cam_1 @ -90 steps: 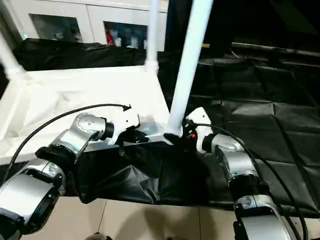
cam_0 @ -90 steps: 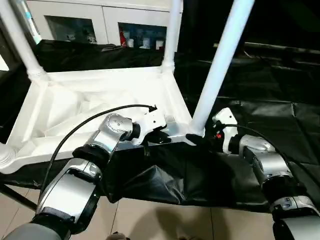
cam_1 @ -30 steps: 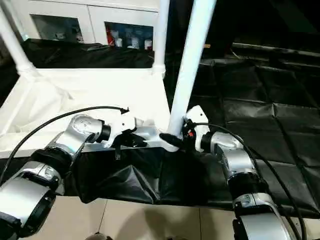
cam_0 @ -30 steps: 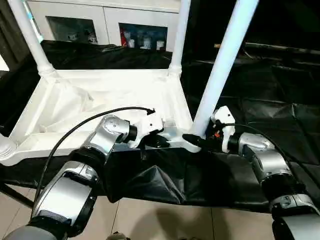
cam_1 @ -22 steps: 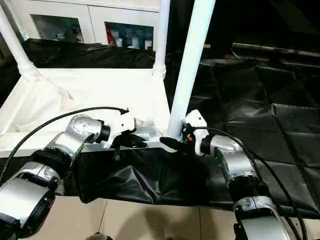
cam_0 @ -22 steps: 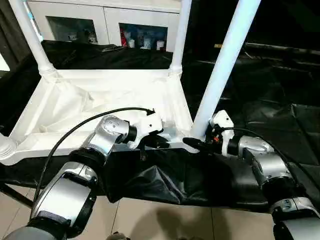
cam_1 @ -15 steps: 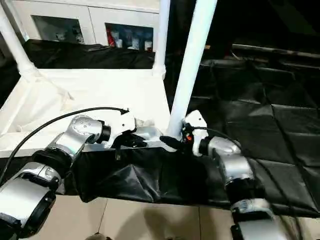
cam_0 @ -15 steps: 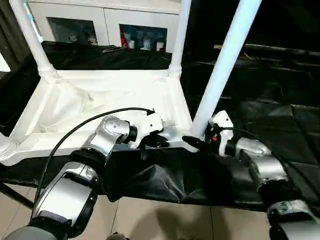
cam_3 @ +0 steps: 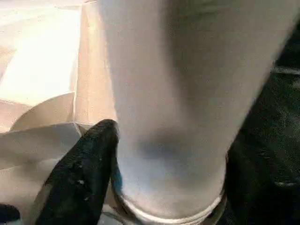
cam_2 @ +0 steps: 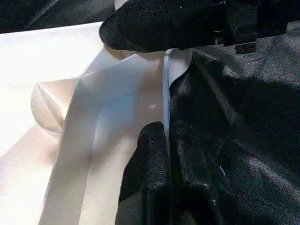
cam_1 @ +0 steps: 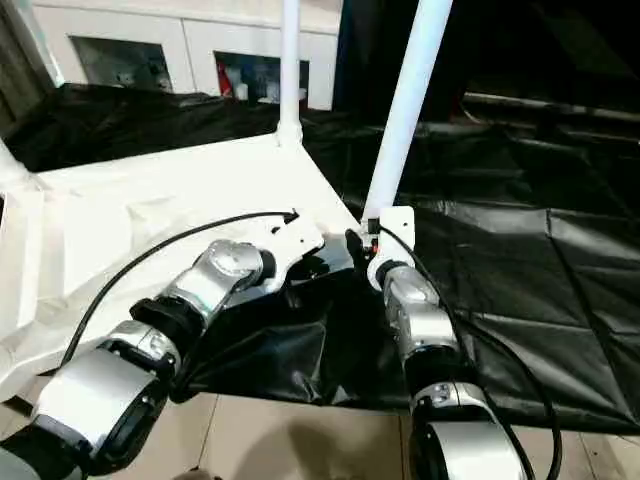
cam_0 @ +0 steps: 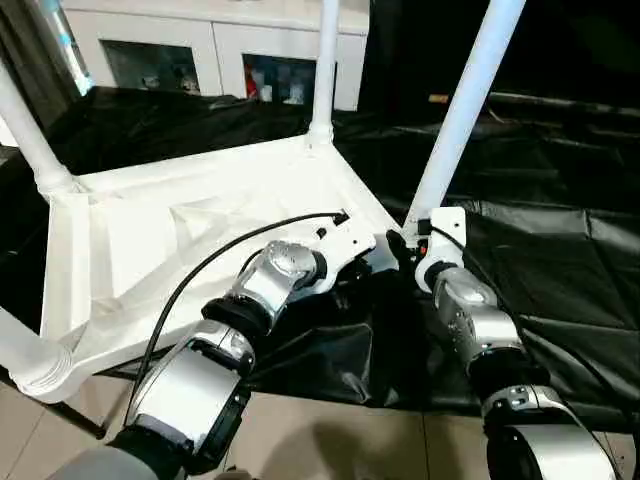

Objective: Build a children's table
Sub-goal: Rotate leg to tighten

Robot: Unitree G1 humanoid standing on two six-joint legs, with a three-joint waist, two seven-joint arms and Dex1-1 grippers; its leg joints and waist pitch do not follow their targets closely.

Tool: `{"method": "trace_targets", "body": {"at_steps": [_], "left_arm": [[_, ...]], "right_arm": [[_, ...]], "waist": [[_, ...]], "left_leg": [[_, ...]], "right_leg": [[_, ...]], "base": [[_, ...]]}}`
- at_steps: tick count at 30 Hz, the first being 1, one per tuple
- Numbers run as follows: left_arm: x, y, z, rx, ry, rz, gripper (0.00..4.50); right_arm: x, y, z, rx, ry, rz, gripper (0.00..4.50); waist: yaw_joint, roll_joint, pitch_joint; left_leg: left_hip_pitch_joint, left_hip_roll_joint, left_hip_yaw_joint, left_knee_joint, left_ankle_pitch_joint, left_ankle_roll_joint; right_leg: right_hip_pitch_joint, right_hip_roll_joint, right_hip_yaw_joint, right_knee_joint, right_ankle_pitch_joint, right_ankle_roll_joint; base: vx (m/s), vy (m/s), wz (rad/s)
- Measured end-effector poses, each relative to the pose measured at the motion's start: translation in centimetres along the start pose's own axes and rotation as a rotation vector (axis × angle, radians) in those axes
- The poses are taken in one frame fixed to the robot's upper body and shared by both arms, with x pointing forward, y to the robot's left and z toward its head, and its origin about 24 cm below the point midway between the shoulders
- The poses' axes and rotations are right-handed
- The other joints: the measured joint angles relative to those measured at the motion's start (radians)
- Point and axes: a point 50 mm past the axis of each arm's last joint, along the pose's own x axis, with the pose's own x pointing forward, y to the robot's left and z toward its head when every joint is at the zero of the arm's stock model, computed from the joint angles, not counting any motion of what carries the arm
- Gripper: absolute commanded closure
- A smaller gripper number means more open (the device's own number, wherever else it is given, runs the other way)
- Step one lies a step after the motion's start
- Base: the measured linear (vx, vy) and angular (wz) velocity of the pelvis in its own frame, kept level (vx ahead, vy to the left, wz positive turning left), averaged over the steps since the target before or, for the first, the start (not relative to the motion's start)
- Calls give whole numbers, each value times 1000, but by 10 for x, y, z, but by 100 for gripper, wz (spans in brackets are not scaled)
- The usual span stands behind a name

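I had the tabletop (cam_0: 200, 240) lying upside down on the black sheet (cam_0: 560, 260), with its near right corner right at my two grippers. The leg (cam_0: 462, 110) I was working on stood in that corner, its long axis running up and away, tilted slightly. My right gripper (cam_3: 140, 154) sat at the leg's base with its fingers (cam_3: 82, 173) closed around the tube, gripping it from both sides. My left gripper (cam_2: 166, 154) was pinched almost fully together on the thin rim of the tabletop just beside that corner, steadying it. The right arm was plainly the nearer one for pressing the leg home. I counted one tabletop and four legs, one at each corner, all upright: far right (cam_0: 325, 60), far left (cam_0: 25, 130), near left (cam_0: 25, 355).
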Motion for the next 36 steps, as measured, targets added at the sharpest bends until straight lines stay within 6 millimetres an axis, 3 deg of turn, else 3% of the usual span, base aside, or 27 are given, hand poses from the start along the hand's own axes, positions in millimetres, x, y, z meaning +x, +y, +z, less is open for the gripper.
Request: {"method": "trace_targets", "body": {"at_steps": [3,9,14,22,29,36], "left_arm": [[-2,2,-1,8,0,-3,450],[-13,11,-7,25,-2,-32,450],[-34,20,-19,73,-24,-130,450],[-51,22,-26,91,-29,-259,450],[-58,23,-31,101,-30,-300,450],[-62,23,-34,102,-32,-310,450]], "right_arm": [[-1,-1,-1,-56,-1,38,69],[-6,-12,4,-153,2,203,69],[-23,-28,7,-252,46,456,69],[-34,-28,8,-226,75,659,69],[-36,-24,8,-218,96,735,143],[-38,-21,6,-205,93,748,174]], "waist": [[-2,-1,0],[-12,0,1],[-14,2,2],[-12,2,3],[-8,1,4],[-10,1,4]], "left_leg": [[-1,0,0,0,0,0],[-2,1,-1,-4,0,0],[-8,2,-1,-5,1,1],[-10,2,2,3,1,6],[-9,2,3,3,1,5],[-8,2,3,2,1,5]], "right_leg": [[-1,0,-1,0,0,0],[-2,0,-3,0,3,-2],[-4,0,-4,0,3,-2],[-6,-1,-3,0,3,-2],[-7,-1,-3,0,3,-2],[-7,-1,-3,1,2,-2]], "base": [[0,0,0],[0,0,0],[0,0,0],[0,0,0],[0,0,0],[0,0,0]]}}
